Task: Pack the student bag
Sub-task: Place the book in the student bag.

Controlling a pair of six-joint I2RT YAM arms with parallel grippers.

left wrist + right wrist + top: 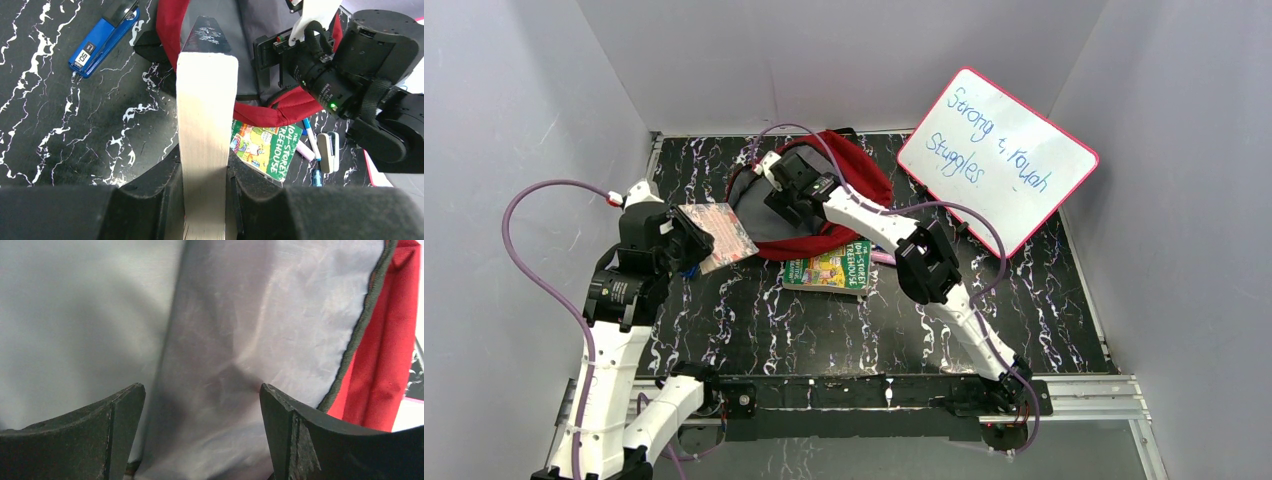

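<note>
The student bag (869,175) is lying at the far middle of the bench (824,335), its mouth gaping toward the arms and its grey lining showing. The right claw (202,395) is reaching into that mouth with its jaws standing wide, gripping nothing. The left claw (205,197) is pinching a book (207,115) by one end, aiming it at the opening from the left. The risk as I am judging it is that the soft rim is sagging, so the book may be catching on it or on the right arm crowding the mouth, and so short a pinch may be letting the book pivot or slip. A green paperback (829,268) is lying just in front of the bag, with pens (310,145) beside it. The right arm is hiding the bag's inside, and whether the lining is touching the open jaws is hard to tell.
</note>
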